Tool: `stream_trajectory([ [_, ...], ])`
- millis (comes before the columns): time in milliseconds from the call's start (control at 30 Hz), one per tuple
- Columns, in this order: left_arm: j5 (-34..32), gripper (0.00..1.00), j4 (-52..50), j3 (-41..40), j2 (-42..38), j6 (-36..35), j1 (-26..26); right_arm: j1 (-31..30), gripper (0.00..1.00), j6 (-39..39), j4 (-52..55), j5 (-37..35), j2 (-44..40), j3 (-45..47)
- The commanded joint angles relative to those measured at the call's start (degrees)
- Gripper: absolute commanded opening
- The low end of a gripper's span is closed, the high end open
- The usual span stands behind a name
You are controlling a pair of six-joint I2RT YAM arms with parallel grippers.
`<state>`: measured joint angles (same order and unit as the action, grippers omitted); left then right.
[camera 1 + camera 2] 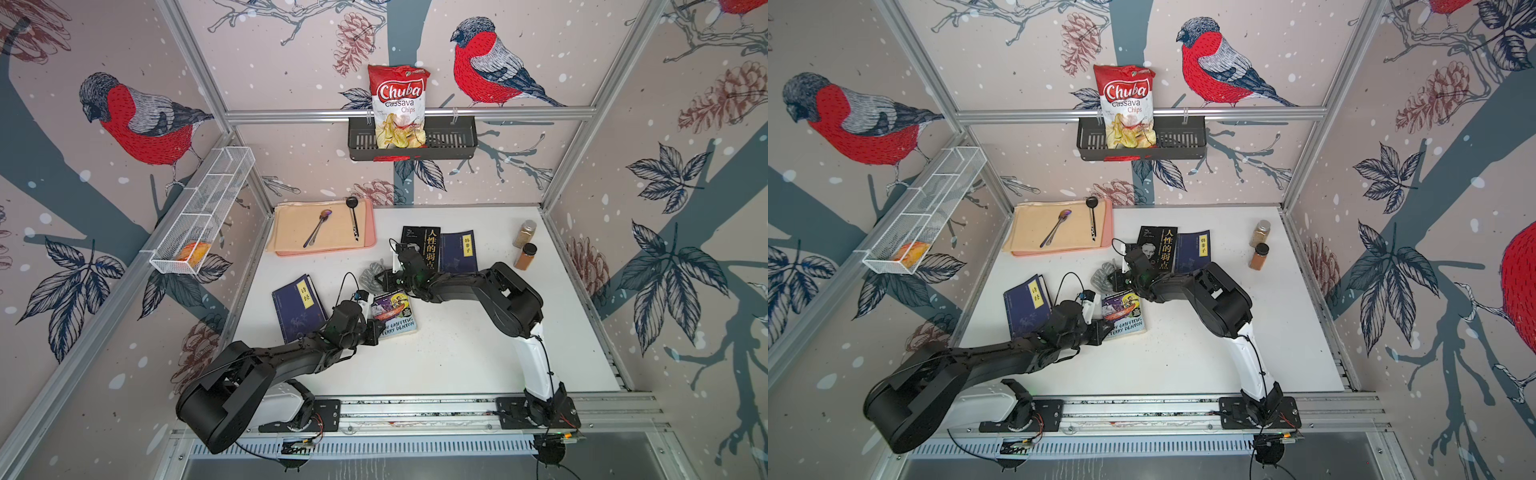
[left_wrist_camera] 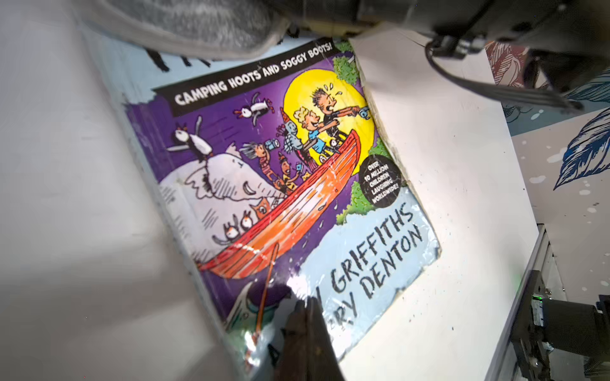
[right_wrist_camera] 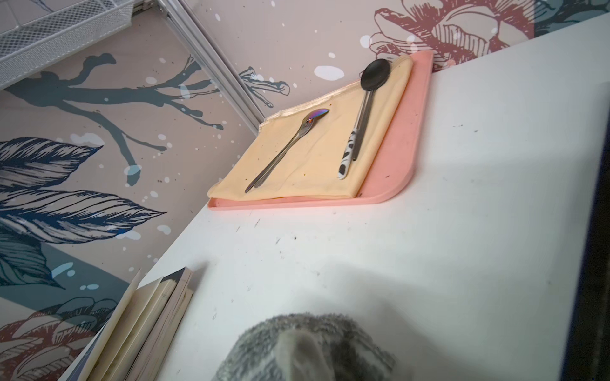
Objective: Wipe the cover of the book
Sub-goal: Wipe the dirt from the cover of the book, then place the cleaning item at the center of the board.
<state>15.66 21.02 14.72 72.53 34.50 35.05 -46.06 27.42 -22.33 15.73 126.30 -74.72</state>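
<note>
The book (image 1: 397, 313) (image 1: 1125, 318) with a purple cartoon cover lies flat mid-table; the left wrist view shows its cover (image 2: 280, 184) close up. My left gripper (image 2: 305, 308) (image 1: 374, 328) is shut with nothing in it, its tips down on the cover near the author names. My right gripper (image 1: 384, 280) (image 1: 1115, 282) is shut on a grey fluffy cloth (image 1: 370, 274) (image 3: 307, 346), held just beyond the book's far edge. That cloth (image 2: 198, 23) overhangs the top of the cover. The right fingertips are buried in the cloth.
A dark blue book (image 1: 297, 307) lies left of my left arm. A black book (image 1: 422, 247) and a blue one (image 1: 459, 249) lie behind my right wrist. Two spice jars (image 1: 525, 245) stand back right. A pink tray (image 1: 368, 245) holds a yellow cloth and two spoons.
</note>
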Motion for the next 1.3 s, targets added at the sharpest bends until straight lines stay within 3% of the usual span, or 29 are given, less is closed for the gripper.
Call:
stream_trajectory([
  [0,-2.70,0.00,-12.55,-0.83,-0.11,-0.34,-0.07,0.73,0.01,0.09,7.93,-3.24,1.29,-1.10],
  [233,-2.74,0.00,-12.72,-0.77,0.00,-0.53,-0.16,1.77,0.01,-1.89,8.32,-3.37,-3.23,1.40],
  [467,-2.92,0.00,-13.02,-0.04,0.51,-0.85,-0.26,5.34,0.02,-5.59,7.25,1.90,-20.53,12.95],
  [833,-3.07,0.00,-15.66,3.06,0.16,-2.22,-0.29,9.05,0.10,-5.22,19.49,-14.46,-37.01,26.45],
  [933,-3.49,0.00,-17.01,4.71,-0.27,-2.78,-0.24,12.03,0.18,-4.39,21.54,-18.22,-41.28,30.42],
  [1033,-3.21,0.10,-18.01,6.77,-0.27,-3.44,-0.26,14.76,0.55,-3.60,21.74,-19.44,-43.73,33.33],
  [1067,-3.10,0.16,-18.36,7.67,-0.26,-3.71,-0.24,15.03,0.63,-3.43,22.20,-20.41,-44.02,33.57],
  [1267,-4.44,0.47,-22.51,13.60,-1.41,-5.99,-0.12,11.20,0.69,-4.86,25.01,-26.84,-45.94,31.54],
])
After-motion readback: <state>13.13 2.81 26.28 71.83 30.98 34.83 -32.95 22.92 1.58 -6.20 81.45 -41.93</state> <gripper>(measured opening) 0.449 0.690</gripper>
